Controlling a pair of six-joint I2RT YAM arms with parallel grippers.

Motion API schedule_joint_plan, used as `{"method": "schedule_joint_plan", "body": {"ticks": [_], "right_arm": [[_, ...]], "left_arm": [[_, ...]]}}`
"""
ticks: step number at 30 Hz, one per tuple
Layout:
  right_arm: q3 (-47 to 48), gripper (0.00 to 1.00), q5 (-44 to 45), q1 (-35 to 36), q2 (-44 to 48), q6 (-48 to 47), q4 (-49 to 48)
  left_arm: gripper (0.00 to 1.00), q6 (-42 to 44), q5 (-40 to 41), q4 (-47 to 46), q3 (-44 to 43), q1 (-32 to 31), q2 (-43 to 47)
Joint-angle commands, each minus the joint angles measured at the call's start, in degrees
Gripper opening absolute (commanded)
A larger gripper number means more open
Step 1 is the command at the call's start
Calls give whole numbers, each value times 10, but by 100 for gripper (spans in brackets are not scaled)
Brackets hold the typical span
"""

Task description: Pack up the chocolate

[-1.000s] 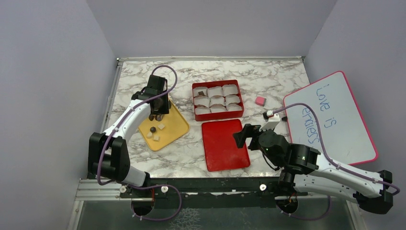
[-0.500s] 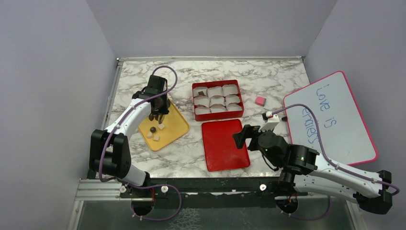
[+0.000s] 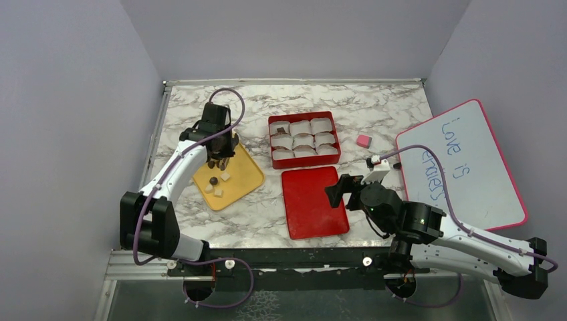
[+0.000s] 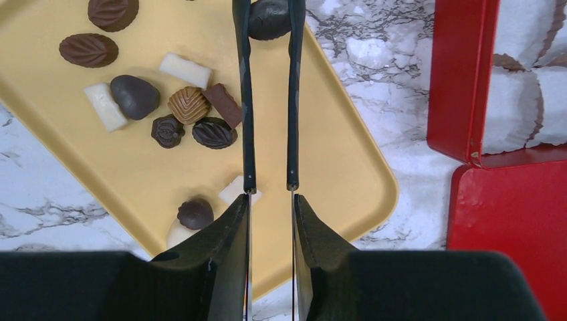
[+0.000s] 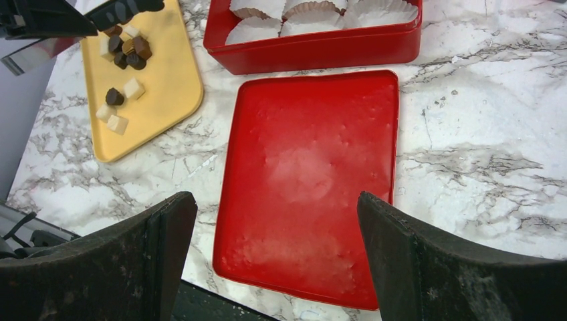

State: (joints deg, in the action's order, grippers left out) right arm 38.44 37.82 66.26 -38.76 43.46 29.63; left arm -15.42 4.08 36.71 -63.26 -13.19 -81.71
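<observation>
A yellow tray [image 3: 241, 175] holds the chocolate: several dark and cream pieces [image 4: 190, 117], with loose ones [image 3: 213, 180] nearer me. My left gripper [image 3: 219, 159] hangs over the tray's back end. Its thin blades are shut on one dark round chocolate [image 4: 267, 17] at their tips [image 4: 269, 27]. To the right stands the red box [image 3: 337, 155] lined with white paper cups, and its flat red lid [image 3: 314, 202] lies in front. My right gripper [image 5: 275, 200] hovers wide open over the lid's near end, with nothing between its fingers.
A small pink block [image 3: 363, 140] lies on the marble right of the box. A pink-framed whiteboard [image 3: 461, 167] with writing leans at the far right. Grey walls close the table in on three sides.
The left jaws have narrowed onto the dark chocolate, and that gripper has risen slightly. The right arm has not moved.
</observation>
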Motion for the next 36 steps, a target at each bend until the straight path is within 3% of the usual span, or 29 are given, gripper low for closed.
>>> {"method": "schedule_joint_plan", "body": {"ticks": [1,11,36], "right_arm": [[5,95,-1,-2,7,-3,-10],[4,95,3,-2,-2,-6,-20],[14,95,13,-2,-5,-4,-14]], "left_arm": [[27,-1,-26,7,-41,3,38],[26,3,-89,7,-114,-26,15],[27,-7,-27,-37,-270,-187,-194]]}}
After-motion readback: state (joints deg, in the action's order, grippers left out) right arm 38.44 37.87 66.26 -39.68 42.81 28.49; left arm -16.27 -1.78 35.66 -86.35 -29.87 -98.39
